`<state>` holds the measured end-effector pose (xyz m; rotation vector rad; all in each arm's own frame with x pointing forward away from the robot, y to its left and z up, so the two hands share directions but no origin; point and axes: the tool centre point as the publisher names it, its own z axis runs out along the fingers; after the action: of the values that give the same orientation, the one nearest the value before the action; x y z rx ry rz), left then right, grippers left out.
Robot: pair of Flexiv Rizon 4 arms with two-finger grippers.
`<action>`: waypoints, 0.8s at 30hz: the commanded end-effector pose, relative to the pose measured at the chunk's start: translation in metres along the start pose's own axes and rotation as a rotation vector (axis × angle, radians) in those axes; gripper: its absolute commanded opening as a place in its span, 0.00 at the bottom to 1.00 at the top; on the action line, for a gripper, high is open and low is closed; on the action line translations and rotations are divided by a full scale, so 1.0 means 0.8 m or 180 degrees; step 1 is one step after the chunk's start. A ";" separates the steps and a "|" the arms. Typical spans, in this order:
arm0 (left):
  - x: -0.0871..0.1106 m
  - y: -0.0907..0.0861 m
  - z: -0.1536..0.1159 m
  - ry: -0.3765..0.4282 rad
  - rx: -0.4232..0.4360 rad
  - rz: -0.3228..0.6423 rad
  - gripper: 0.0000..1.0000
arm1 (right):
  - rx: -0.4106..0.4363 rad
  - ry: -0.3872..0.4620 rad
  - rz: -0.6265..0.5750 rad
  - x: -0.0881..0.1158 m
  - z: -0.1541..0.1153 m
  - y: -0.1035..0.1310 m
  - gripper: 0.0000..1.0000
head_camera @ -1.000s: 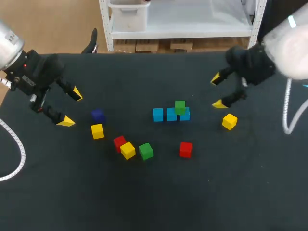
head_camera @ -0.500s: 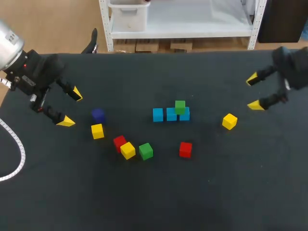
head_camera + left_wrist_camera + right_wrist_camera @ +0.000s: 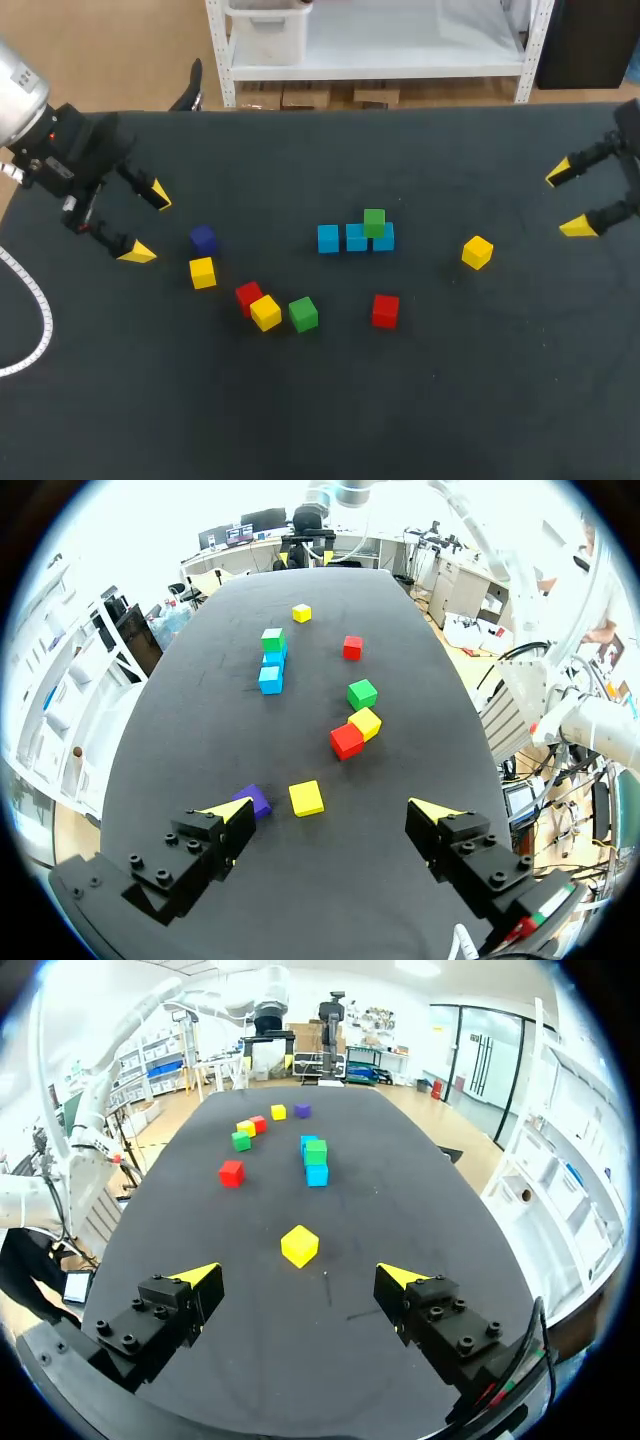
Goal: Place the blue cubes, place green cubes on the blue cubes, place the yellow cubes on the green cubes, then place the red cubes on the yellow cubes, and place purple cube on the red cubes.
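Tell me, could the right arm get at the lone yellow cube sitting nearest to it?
Probably yes. The right end effector is open, and the lone yellow cube sits by itself on the table just ahead of it, with nothing between them.

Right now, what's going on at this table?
A block-stacking job in its early stage. Three blue cubes sit in a row near the middle, with one green cube on top of them. The other green cube, three yellow cubes, two red cubes and the purple cube lie loose on the table. The left gripper and right gripper hang open near opposite sides, holding nothing.
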<state>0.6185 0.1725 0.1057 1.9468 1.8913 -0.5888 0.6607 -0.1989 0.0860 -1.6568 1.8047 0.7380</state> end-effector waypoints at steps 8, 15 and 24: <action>0.002 -0.001 0.000 -0.0010 -0.0004 0.0011 1.00 | -0.0294 0.0104 -0.0046 0.017 -0.012 -0.004 1.00; 0.002 -0.001 0.000 -0.0010 -0.0004 0.0011 1.00 | -0.0315 0.0223 -0.0015 0.018 -0.010 -0.005 1.00; -0.018 -0.008 0.014 0.0015 0.0032 0.0034 1.00 | -0.0315 0.0223 -0.0015 0.018 -0.010 -0.005 1.00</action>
<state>0.6138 0.1650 0.1056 1.9572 1.8788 -0.6038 0.6635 -0.2146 0.0812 -1.7710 1.8405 0.7859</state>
